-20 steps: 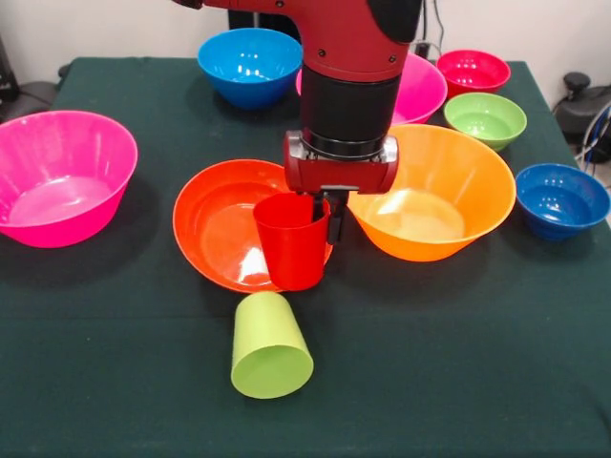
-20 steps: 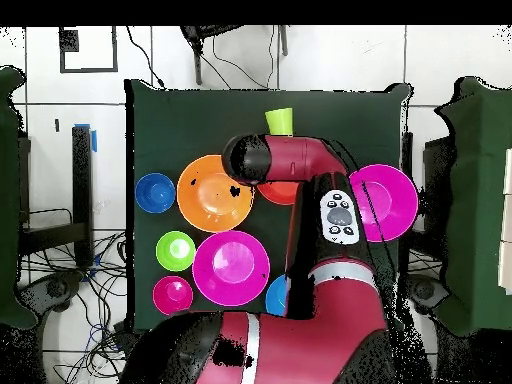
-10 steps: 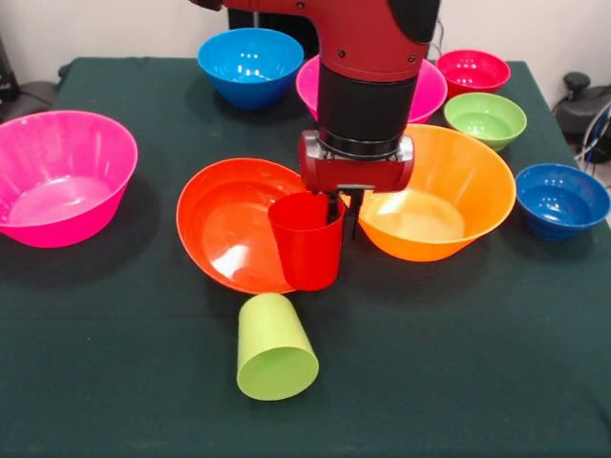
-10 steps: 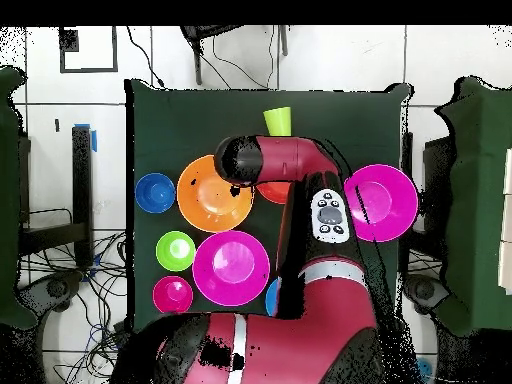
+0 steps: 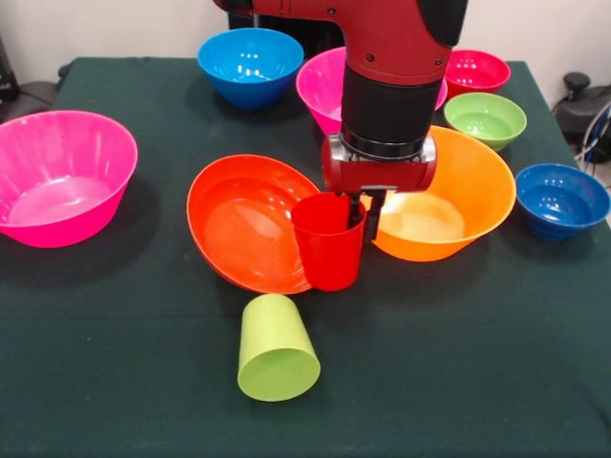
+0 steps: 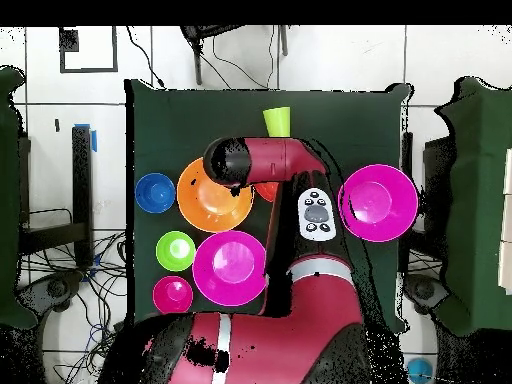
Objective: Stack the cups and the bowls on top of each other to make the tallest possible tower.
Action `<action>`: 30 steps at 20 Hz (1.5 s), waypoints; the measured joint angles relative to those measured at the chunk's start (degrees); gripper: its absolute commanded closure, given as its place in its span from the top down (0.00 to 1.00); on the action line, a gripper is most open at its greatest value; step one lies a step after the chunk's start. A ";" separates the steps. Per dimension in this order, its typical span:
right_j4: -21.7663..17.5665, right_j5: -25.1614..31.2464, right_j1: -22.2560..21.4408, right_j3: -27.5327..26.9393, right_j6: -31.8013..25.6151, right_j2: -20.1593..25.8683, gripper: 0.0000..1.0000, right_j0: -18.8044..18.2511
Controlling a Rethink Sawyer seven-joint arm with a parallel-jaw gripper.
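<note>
Here the end effector [image 5: 361, 212] is clenched on the rim of the smooth red plastic cup [image 5: 328, 242], one finger [image 5: 372, 218] outside the wall and the other apparently inside, though the cup hides it. The cup hangs upright, mouth up, in front of the seam between the medium red-orange glossy bowl [image 5: 241, 221] and the big orange glossy bowl [image 5: 456, 194]; whether its base touches the tabletop [image 5: 458, 363] is hard to judge from the front. Just below it lies the lime green plastic cup [image 5: 275, 347] on its side, mouth toward the camera, near but apart from the red cup. To the far left sits a big pink bowl [image 5: 59, 174], well apart, and a second big pink bowl [image 5: 321, 88] stands behind the arm beside the light blue bowl [image 5: 250, 63]. The small magenta-red bowl [image 5: 474, 71], green bowl [image 5: 485, 118] and dark blue bowl [image 5: 559, 198] line the right edge. Open dark cloth spreads along the whole front of the tabletop and between the left pink bowl and the red-orange one. Overhead, the arm covers the red cup.
</note>
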 measured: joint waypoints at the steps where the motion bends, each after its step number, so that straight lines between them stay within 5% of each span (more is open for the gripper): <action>1: 0.04 0.00 0.02 0.00 0.00 -0.06 0.00 0.15; 30: 2.92 -0.01 0.50 -0.29 0.00 -2.43 0.00 3.06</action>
